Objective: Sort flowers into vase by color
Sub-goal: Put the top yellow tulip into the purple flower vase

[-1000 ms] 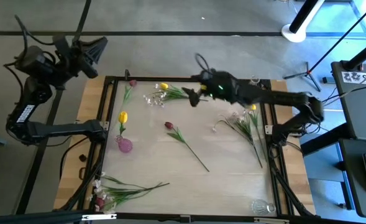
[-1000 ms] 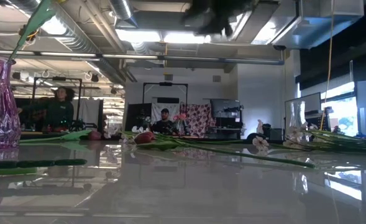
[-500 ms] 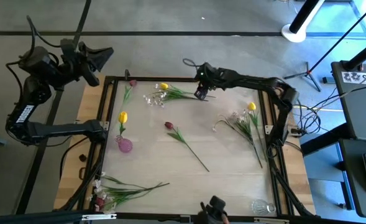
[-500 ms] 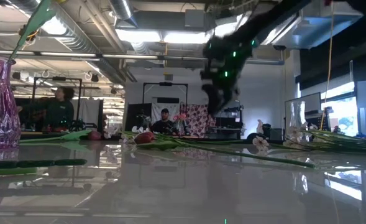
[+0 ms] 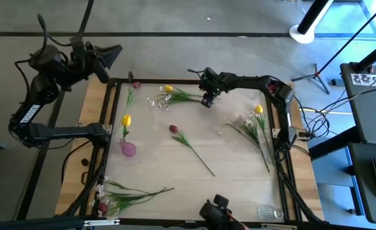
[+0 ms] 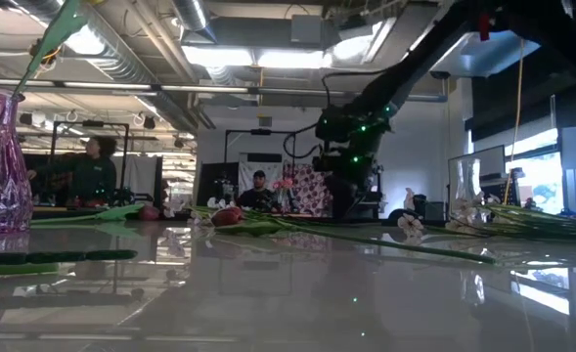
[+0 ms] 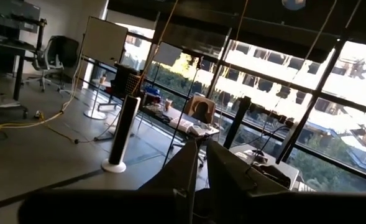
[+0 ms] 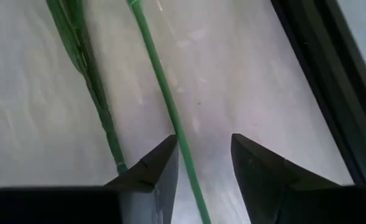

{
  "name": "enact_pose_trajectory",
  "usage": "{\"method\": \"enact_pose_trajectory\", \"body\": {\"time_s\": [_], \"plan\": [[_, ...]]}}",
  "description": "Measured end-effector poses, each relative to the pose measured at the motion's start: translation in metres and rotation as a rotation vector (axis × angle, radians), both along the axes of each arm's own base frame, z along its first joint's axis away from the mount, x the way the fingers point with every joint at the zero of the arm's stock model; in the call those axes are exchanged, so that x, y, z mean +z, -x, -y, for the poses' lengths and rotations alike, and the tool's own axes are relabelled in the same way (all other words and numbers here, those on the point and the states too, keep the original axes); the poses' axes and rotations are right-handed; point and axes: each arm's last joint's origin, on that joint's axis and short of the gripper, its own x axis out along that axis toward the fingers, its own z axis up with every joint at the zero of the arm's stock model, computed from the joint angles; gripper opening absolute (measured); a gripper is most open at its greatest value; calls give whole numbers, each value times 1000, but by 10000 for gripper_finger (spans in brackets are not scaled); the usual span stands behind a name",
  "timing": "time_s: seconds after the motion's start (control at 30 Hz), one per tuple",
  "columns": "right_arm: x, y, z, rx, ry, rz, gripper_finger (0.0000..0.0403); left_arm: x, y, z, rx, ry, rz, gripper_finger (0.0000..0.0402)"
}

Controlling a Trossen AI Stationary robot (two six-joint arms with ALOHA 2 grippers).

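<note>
Right wrist view: a thin green stem (image 8: 164, 99) is seen running between the spread fingers (image 8: 151, 171) of the right claw (image 8: 201, 168), its long axis roughly in line with the gap, so the stem lies straddled, not yet pinched. A second, leafier stem (image 8: 86, 74) lies just beside it, outside the gap. In the high view the right claw (image 5: 207, 101) is placed at the stem end of the yellow tulip (image 5: 168, 89) and white-pink spray (image 5: 157, 101) near the surface's (image 5: 226, 160) far edge; their blossoms point toward the left arm's side. The left claw (image 5: 114, 51) is held off the surface, well apart; its state cannot be told. The right arm is judged the nearer.
</note>
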Motion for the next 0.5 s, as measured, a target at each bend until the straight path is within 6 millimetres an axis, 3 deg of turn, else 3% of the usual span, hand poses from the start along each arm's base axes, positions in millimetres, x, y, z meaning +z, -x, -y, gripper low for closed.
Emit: {"method": "enact_pose_trajectory", "body": {"time_s": [0.33, 0.5], "plan": [[-7, 1, 2, 96, -45, 7, 142, -3, -11, -1, -38, 4, -28, 34], [-8, 0, 0, 207, -7, -25, 86, -1, -11, -1, -38, -18, -24, 34]]}}
